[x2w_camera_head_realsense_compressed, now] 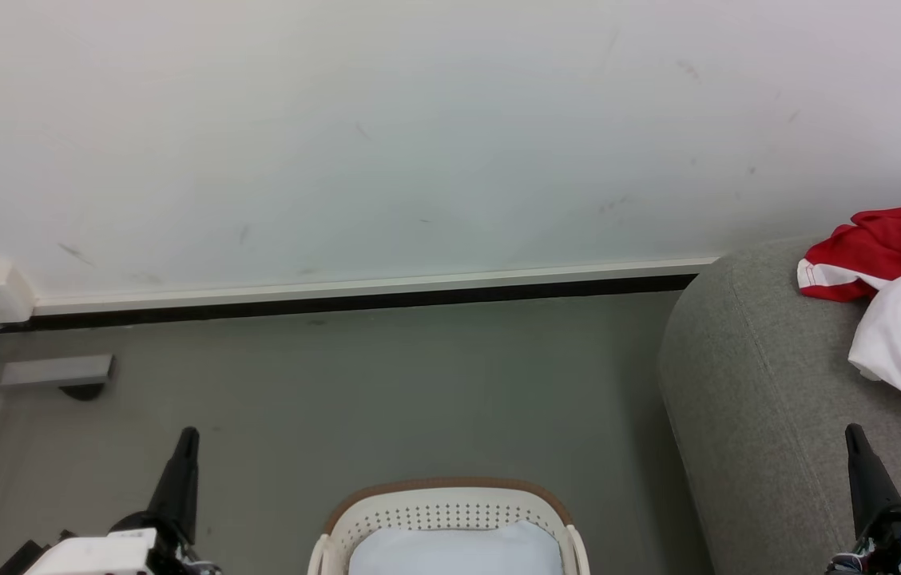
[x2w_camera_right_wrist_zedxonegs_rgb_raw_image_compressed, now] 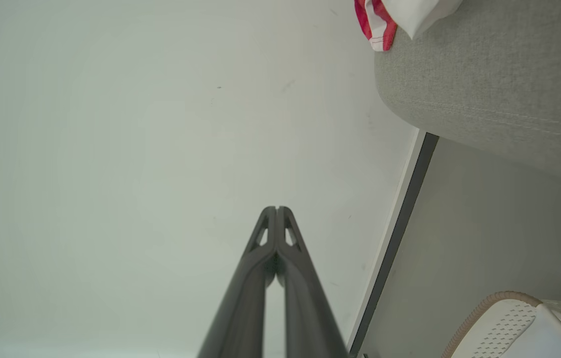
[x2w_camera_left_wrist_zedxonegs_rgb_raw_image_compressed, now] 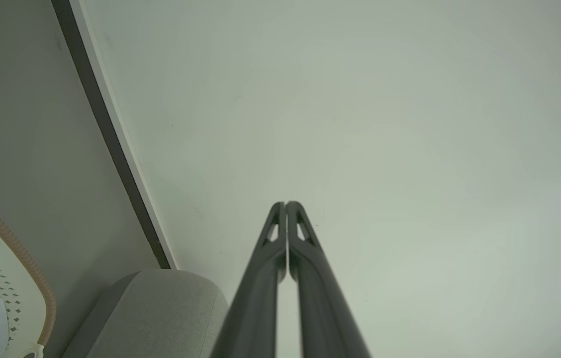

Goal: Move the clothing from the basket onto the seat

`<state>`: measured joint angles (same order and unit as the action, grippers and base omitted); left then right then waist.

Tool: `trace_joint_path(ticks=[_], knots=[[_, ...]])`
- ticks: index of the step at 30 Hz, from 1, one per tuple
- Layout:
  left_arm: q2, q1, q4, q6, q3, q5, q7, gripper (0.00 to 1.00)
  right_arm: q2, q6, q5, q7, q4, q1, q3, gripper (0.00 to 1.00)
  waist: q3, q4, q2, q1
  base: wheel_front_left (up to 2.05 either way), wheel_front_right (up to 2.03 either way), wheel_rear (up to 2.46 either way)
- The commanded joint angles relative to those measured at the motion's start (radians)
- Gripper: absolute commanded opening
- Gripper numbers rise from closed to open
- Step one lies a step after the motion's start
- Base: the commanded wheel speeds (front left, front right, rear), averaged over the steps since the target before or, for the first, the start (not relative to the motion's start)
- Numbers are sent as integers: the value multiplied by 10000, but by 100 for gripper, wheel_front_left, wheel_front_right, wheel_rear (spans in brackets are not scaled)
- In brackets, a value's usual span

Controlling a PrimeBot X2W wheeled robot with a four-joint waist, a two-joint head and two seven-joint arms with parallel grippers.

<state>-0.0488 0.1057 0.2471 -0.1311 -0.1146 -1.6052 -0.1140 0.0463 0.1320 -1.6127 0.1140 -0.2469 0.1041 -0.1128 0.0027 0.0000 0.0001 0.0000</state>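
The basket (x2w_camera_head_realsense_compressed: 450, 485) stands on the grey floor (x2w_camera_head_realsense_compressed: 386, 383) at the near middle, with a pale bluish-white thing (x2w_camera_head_realsense_compressed: 454, 551) lying inside it. On the right, the seat (x2w_camera_head_realsense_compressed: 754, 383) carries the clothing (x2w_camera_head_realsense_compressed: 898, 239), red with white panels, bunched at its far right. The left gripper (x2w_camera_head_realsense_compressed: 188, 438) at near left and the right gripper (x2w_camera_head_realsense_compressed: 852, 433) at near right point toward the far wall (x2w_camera_head_realsense_compressed: 450, 120), each with its fingers pressed together.
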Motion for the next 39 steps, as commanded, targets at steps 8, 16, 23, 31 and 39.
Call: trace_joint_path(ticks=[8, 16, 23, 31, 39], knots=[[-24, 88, -31, 9, -11, -141, -35, 0, 76, -25, -5, 34, 47, 118, -37, 0, 0, 0, -1, 0, 0, 0, 0], [-24, 88, -31, 9, -11, -141, -35, 0, 74, -24, -5, 34, 46, 118, -37, 0, 0, 0, -1, 0, 0, 0, 0], [-24, 88, -31, 7, -11, -141, -35, 0, 74, -25, -5, 34, 46, 118, -37, 0, 0, 0, -1, 0, 0, 0, 0], [-24, 88, -31, 9, -11, -141, -35, 0, 75, -24, -3, 34, 46, 118, -37, 0, 0, 0, -1, 0, 0, 0, 0], [-24, 88, -32, 7, -11, -141, -34, 0, 75, -24, -3, 34, 46, 118, -37, 0, 0, 0, -1, 0, 0, 0, 0]])
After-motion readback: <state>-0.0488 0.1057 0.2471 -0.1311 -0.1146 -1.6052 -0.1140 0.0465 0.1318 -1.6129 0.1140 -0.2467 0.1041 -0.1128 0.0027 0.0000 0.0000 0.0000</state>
